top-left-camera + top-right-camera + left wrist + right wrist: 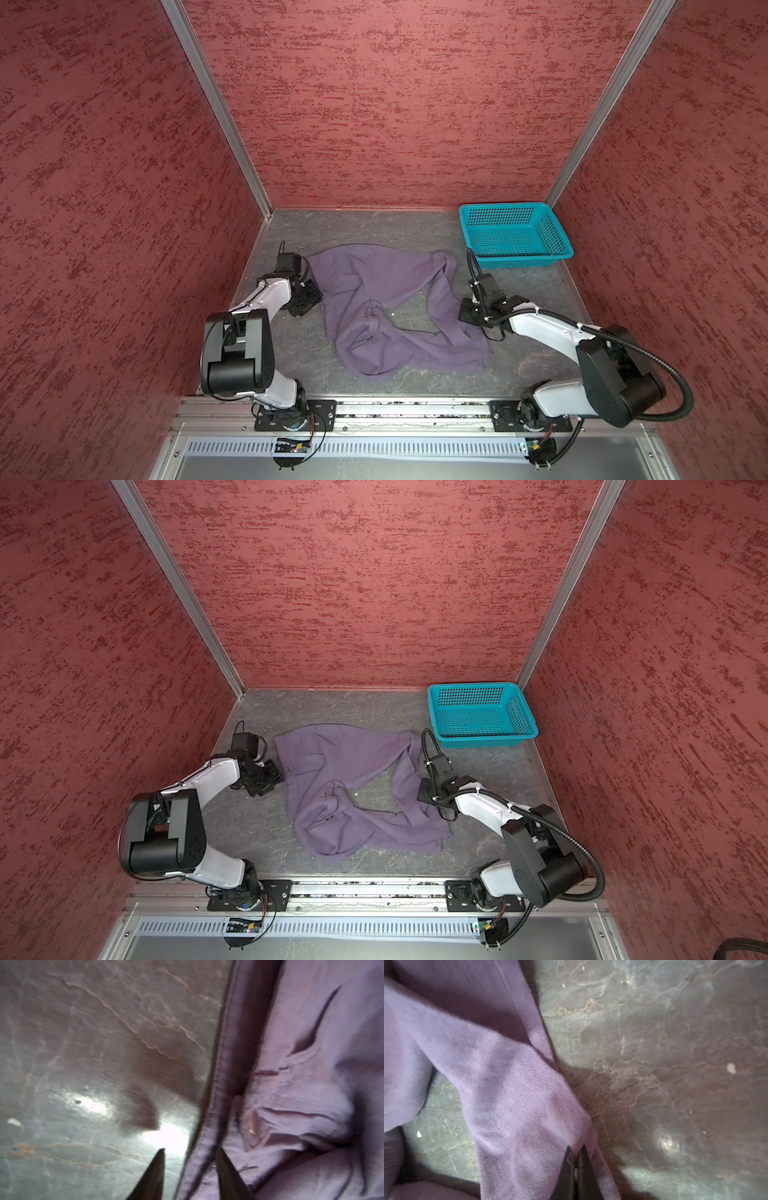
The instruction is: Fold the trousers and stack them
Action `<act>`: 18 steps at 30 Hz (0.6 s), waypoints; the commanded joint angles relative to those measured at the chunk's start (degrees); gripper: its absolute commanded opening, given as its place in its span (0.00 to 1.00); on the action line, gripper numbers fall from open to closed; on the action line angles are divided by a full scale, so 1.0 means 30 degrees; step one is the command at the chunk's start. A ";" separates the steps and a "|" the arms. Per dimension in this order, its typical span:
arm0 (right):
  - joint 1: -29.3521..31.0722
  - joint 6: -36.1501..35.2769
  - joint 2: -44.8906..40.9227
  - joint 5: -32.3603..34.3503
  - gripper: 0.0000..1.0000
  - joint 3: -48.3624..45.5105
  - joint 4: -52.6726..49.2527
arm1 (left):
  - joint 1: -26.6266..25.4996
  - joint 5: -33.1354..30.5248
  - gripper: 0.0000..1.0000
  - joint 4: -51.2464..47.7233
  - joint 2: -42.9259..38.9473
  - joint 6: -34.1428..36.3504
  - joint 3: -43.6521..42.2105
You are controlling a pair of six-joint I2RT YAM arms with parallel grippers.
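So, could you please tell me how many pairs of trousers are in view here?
1. The trousers lie loosely spread in the middle of the table, left of the teal basket, which holds none. No second pair shows, though overlapping folds could hide something.

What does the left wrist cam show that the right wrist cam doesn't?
Left wrist only: the waistband of the trousers, a button and a pocket slit, with the left gripper open, one fingertip on each side of the waistband edge. Right wrist only: a trouser leg, with the right gripper shut, apparently pinching the leg's edge. Both: purple cloth lying on the grey marbled table.
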 commanded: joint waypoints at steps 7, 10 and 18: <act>-0.0606 -0.2377 -0.5687 0.7795 0.00 0.6300 -0.6411 | 0.1349 0.0712 0.10 0.0886 -0.0044 -0.0208 -0.0446; -0.0679 -0.3639 -0.7322 1.1303 0.00 0.8887 -0.8114 | 0.1364 0.0896 0.09 0.0866 -0.0116 -0.0331 -0.0584; -0.1410 -0.4293 -0.7279 1.4945 0.25 0.8608 -0.8502 | 0.1072 0.1115 0.31 0.0589 -0.0866 -0.0200 -0.1113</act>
